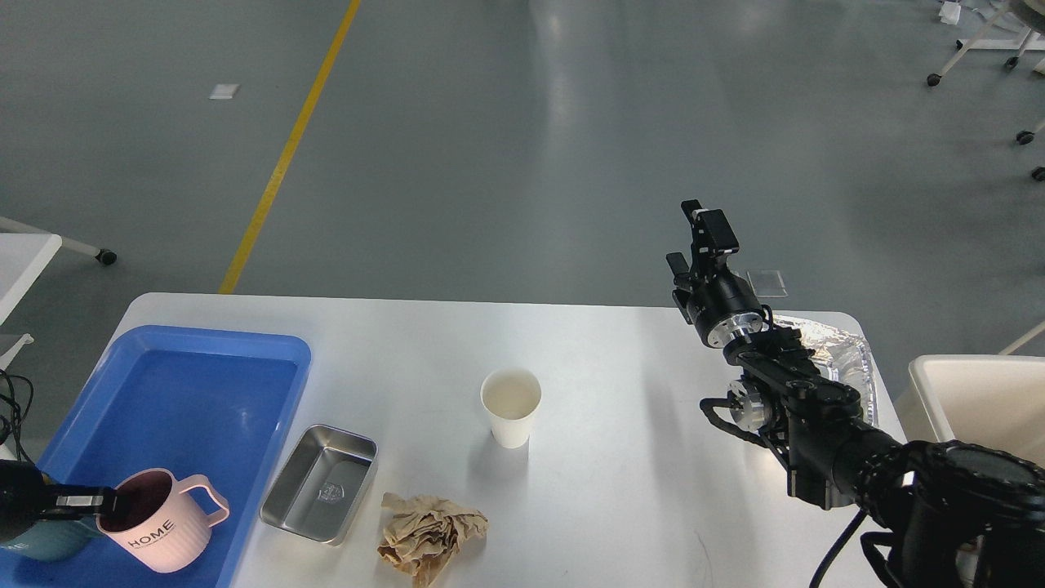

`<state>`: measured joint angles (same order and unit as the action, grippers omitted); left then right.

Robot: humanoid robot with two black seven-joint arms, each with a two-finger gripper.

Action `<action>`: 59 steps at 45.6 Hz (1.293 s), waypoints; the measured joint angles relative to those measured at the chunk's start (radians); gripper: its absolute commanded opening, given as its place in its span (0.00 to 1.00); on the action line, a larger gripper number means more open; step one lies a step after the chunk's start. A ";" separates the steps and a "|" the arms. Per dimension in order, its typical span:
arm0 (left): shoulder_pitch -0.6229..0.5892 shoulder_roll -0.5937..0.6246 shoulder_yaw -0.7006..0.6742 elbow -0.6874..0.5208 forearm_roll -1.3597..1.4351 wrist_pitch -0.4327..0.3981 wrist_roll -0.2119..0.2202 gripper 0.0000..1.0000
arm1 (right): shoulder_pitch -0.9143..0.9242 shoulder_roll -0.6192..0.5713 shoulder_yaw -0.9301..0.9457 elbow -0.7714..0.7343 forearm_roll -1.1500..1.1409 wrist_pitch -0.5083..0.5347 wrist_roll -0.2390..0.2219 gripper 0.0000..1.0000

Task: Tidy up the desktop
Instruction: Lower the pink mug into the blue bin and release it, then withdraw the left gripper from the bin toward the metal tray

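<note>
The white desktop (620, 474) fills the lower half of the head view. On its left sits a blue tray (196, 392). My left gripper (91, 501) comes in at the bottom left and is shut on the rim of a pink mug (163, 527) marked HOME, held slightly tilted over the tray's near end. A white paper cup (511, 406) stands upright mid-table. Beside the tray are a steel dish (320, 482) and a crumpled brown paper (429, 535). My right gripper (700, 235) is raised over the far right edge, holding nothing; its fingers are too dark to tell apart.
A foil tray (845, 359) lies at the far right corner, partly behind my right arm. A cream bin (976, 396) stands off the table's right side. A teal object (45, 541) sits under my left gripper. A smaller white table (20, 261) is at left.
</note>
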<state>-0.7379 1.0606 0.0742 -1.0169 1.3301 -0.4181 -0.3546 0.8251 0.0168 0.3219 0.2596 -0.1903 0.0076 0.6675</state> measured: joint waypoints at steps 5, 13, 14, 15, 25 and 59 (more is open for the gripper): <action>-0.006 0.002 -0.007 0.000 -0.008 -0.020 -0.011 0.68 | 0.000 0.000 0.000 0.002 0.000 0.000 0.000 1.00; -0.024 0.011 -0.014 -0.006 -0.007 -0.091 -0.024 1.00 | 0.002 0.000 0.000 0.003 0.000 0.000 0.000 1.00; -0.027 0.012 -0.014 -0.007 -0.007 -0.099 -0.026 1.00 | 0.002 0.000 0.000 0.003 0.000 0.000 0.000 1.00; -0.029 0.014 -0.015 -0.007 -0.007 -0.104 -0.027 1.00 | 0.002 -0.001 0.000 0.003 0.000 0.000 0.000 1.00; -0.071 0.038 -0.049 -0.019 -0.009 -0.171 -0.038 1.00 | 0.002 -0.003 0.000 0.001 0.000 0.000 0.000 1.00; -0.103 -0.093 -0.335 -0.183 -0.112 0.123 -0.112 0.99 | 0.018 -0.003 -0.001 -0.002 -0.001 0.000 0.000 1.00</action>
<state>-0.8406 0.9678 -0.2610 -1.2003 1.2182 -0.2947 -0.4666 0.8432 0.0139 0.3207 0.2572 -0.1916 0.0077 0.6673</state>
